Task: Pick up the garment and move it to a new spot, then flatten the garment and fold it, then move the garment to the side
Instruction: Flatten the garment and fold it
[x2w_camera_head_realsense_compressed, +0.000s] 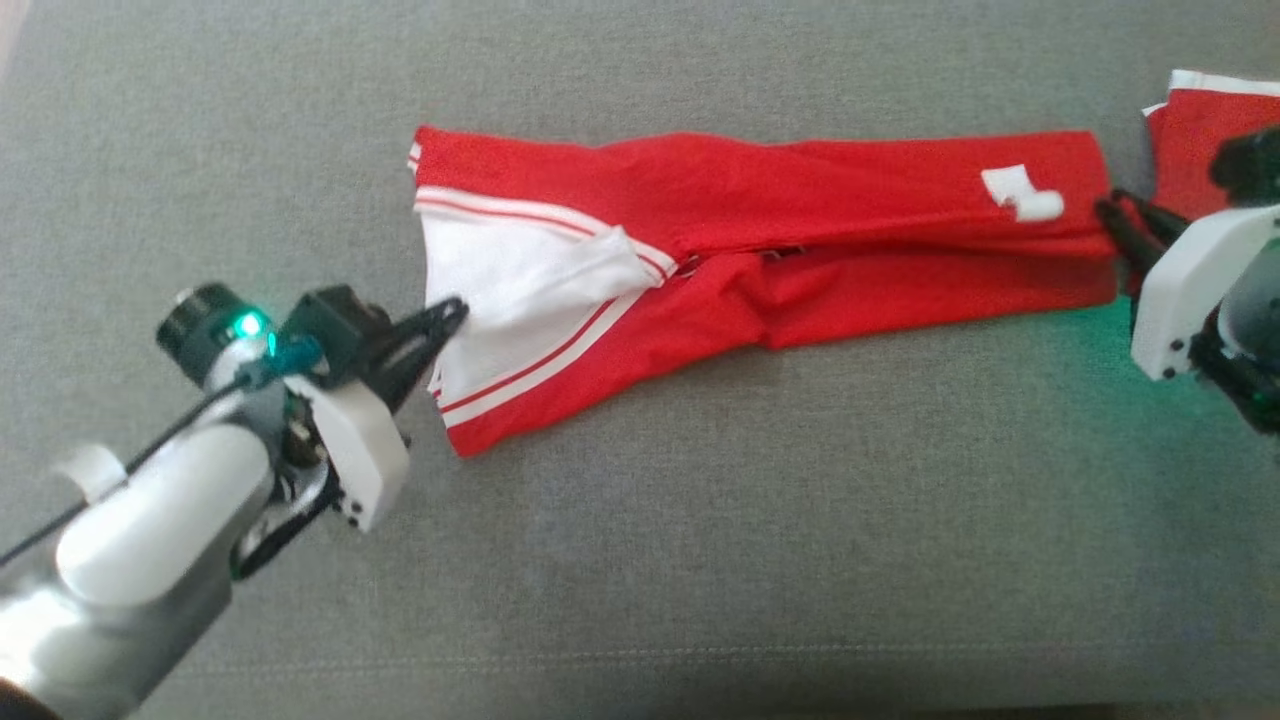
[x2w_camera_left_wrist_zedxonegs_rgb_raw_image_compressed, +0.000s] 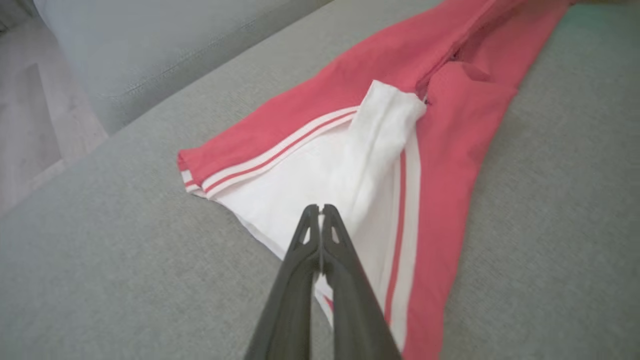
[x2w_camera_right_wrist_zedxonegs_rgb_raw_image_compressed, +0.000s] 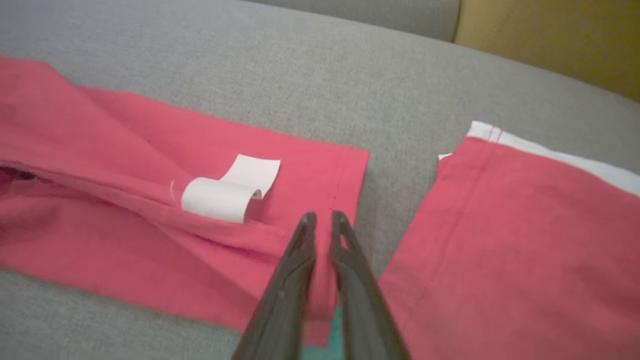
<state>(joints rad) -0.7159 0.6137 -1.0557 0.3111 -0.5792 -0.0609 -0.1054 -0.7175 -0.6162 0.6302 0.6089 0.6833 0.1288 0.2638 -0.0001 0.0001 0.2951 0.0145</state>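
1 other red cloth (x2w_camera_head_realsense_compressed: 1190, 140) lies beside garment (x2w_camera_head_realsense_compressed: 800, 230).

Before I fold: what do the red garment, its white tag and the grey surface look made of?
Red garment: soft matte knit, perhaps polyester jersey; it lies in loose wrinkles.
White tag: thin label, cloth or paper unclear; it curls into a roll.
Grey surface: matte woven upholstery, by its visible weave and stitched seam.
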